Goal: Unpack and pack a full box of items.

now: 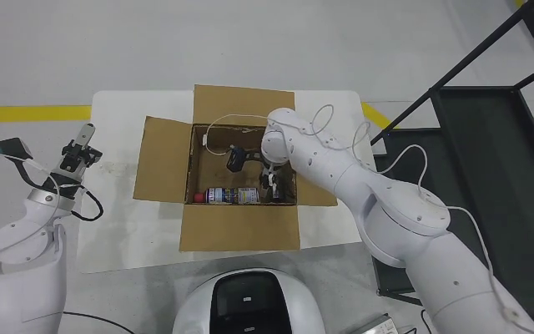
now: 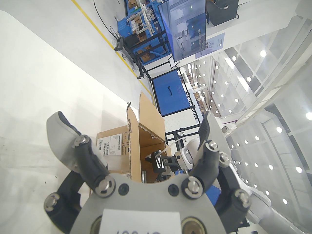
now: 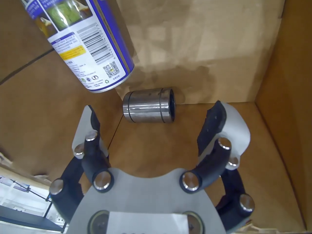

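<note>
Now: right gripper (image 1: 269, 178) down inside box (image 1: 240, 227), fingers (image 3: 212, 122) wide, holding nothing, near a steel cylinder (image 3: 149, 105) on the box floor by a wall. Spray can (image 3: 80, 30) lies just beside it. Left gripper (image 2: 132, 115) at tabletop (image 1: 117, 117) edge, apart from box, fingers wide, empty.

I see glossy white shells on my left arm (image 1: 33, 230) and right arm (image 1: 380, 192), whose thin white cables (image 1: 325, 113) loop loosely; left gripper (image 2: 132, 118) and right gripper (image 3: 154, 110) share grey plates, black linkages, silver screws.
</note>
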Action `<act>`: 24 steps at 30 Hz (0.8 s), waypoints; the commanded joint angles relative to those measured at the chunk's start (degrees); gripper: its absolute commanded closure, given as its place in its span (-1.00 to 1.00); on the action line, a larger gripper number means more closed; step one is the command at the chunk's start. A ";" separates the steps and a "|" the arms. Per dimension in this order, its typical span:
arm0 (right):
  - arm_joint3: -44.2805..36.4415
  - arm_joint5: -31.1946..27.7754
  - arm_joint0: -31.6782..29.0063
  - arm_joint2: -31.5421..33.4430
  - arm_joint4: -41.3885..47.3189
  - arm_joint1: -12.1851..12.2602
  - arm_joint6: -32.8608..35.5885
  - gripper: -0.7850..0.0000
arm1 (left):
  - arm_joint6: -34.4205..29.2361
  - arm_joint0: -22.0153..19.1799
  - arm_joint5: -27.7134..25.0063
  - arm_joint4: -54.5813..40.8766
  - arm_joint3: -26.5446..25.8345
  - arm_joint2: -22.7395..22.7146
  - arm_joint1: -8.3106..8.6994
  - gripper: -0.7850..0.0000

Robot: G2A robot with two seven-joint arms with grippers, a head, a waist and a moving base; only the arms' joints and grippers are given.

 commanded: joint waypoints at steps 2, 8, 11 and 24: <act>-1.14 1.78 -0.32 -0.18 -0.58 0.10 2.03 -1.00 | 0.00 0.00 0.00 0.00 0.00 0.00 0.00 -1.00; -1.87 1.45 -1.48 -1.86 -0.84 0.50 1.69 -1.00 | 0.00 0.00 0.00 0.00 0.00 0.00 0.00 -1.00; -1.25 0.94 -1.87 -2.35 -0.15 0.55 1.19 -1.00 | 0.00 0.00 0.00 0.00 0.00 0.00 0.00 -1.00; 2.84 -0.69 -2.78 -3.60 -0.82 -0.89 -0.44 -0.74 | 0.00 0.00 0.00 0.00 0.00 0.00 0.00 -1.00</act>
